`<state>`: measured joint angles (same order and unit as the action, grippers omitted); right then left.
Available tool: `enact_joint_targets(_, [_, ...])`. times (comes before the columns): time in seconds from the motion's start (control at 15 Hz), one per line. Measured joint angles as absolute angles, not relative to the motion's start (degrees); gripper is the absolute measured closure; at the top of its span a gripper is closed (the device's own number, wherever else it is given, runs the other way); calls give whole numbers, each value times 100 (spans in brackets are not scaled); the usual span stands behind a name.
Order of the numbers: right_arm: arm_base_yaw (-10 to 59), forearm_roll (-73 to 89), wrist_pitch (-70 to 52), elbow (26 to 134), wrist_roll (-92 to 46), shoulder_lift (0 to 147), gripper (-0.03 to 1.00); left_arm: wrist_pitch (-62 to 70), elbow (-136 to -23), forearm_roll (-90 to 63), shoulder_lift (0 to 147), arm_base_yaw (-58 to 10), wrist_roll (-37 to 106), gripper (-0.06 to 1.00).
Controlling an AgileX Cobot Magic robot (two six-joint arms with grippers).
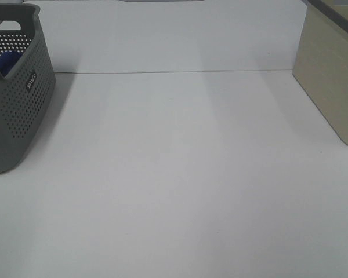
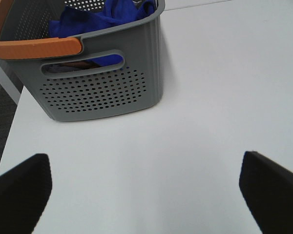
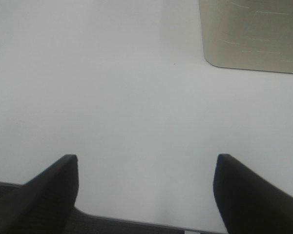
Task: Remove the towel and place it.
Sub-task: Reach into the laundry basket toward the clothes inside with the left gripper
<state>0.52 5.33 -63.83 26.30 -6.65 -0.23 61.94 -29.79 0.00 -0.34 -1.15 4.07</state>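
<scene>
Neither arm shows in the high view; only the wrist views show them. The left gripper [image 2: 142, 168] hangs above the white surface [image 1: 180, 174] with its two dark fingers [image 2: 20, 192] spread wide and nothing between them, pointing toward the basket [image 2: 102, 92]. The right gripper [image 3: 146, 163] is also held wide and empty over bare surface by its near edge, facing a beige box [image 3: 254, 34] well ahead of it.

In the high view the lower and middle parts of the frame are plain white surface. Farther back, at the left edge of the frame, stands the grey perforated basket [image 1: 23, 110], cut off by the frame. On its side wall is a small dark label [image 1: 31, 80] with white letters running vertically that look like "WILCO", though they are small. The left wrist view shows an orange handle [image 2: 34, 47] lying along the basket's rim, above a slot cut in the end wall.

The towel [image 2: 97, 19] is inside the basket, bunched up in deep blue folds that reach the rim, and blue shows through the slot. In the high view only a small blue patch of it [image 1: 7, 61] is seen, in the upper left of the frame.

The beige box [image 1: 330, 75] sits at the upper right, well apart from the basket.
</scene>
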Motion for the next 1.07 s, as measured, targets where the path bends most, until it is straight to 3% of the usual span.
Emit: enact_joint_targets(1.07, [52,533,-6383,2630,-665,-23,22,6194,-2979,0,-34,-115,407,-4])
